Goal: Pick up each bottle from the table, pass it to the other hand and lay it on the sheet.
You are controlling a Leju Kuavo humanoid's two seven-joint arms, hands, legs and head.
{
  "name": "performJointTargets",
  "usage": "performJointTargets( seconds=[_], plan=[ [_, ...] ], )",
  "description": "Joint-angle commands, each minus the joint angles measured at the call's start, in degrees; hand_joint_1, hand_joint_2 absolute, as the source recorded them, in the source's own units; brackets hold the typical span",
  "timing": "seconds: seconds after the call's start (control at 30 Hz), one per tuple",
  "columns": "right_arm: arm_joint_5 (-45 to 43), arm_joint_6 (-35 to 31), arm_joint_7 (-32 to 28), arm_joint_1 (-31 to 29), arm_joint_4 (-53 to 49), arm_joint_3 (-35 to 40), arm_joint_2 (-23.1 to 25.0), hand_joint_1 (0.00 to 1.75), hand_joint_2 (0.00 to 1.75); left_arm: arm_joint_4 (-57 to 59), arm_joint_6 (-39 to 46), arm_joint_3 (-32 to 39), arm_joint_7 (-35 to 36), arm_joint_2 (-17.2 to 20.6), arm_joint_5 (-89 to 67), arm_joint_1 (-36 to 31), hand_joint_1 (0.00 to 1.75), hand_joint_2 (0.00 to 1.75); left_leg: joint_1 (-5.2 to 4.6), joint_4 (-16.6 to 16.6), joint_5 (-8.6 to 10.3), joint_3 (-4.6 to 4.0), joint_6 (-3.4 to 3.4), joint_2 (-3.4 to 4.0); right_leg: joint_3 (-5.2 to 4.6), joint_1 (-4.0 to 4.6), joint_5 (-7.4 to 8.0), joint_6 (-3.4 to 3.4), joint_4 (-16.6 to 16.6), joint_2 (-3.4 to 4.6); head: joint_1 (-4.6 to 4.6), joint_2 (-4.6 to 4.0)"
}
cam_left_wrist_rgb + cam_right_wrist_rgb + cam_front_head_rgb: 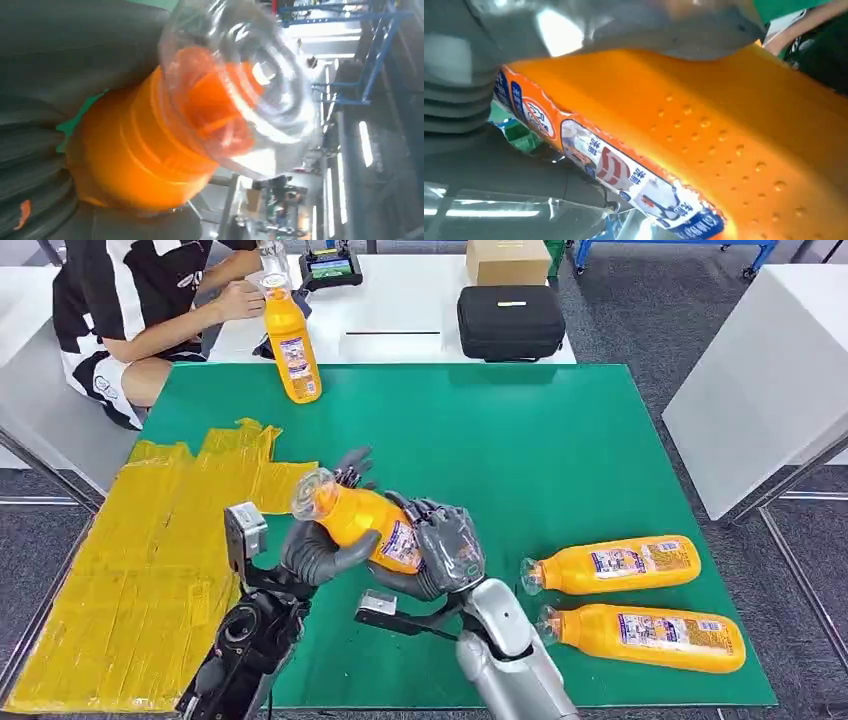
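Orange bottle [360, 520] gripped by both left robot hand [322, 545] and right robot hand [445, 550]; right should let go only once left's hold is firm.

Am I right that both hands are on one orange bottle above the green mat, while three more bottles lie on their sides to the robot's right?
Not quite: two bottles lie there, not three, as the head view shows. A third stands upright at the mat's far edge by a person. The rest holds: the left hand and right hand both hold one orange bottle above the green mat.
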Motion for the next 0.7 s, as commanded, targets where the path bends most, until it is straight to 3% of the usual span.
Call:
performJointTargets(
  seconds=[0.03,0.67,0.7],
  plan=[
    [-0.78,0.04,2.02,-2.31,6.14,3.6,-1.31,1.75,1.75,2.95,0.69,1.23,0.43,0.06,2.12,-1.25,1.75,1.75,0.05,-0.05,-0.06,0.21,-0.17,0.04,0.22,0.04,-0.05,0.02,-0.07,-0.05,0.0,0.0],
    [-5.29,0.04,0.75,1.15,0.8,2.61,-1.88,1.75,1.75,5.14,2.25,0.43,0.16,-1.03,2.47,-1.24,1.75,1.75,0.04,-0.05,-0.08,0.27,-0.21,-0.02,0.28,0.03,-0.1,0.02,-0.06,-0.15,0.0,0.0],
    [-5.62,0.04,0.42,1.51,-0.03,2.14,-1.83,1.36,1.75,5.14,2.38,0.48,0.16,-1.09,2.48,-1.28,1.75,1.75,0.06,-0.02,-0.11,0.3,-0.24,-0.03,0.32,0.05,-0.13,0.02,-0.04,-0.17,0.02,0.0]
  ],
)
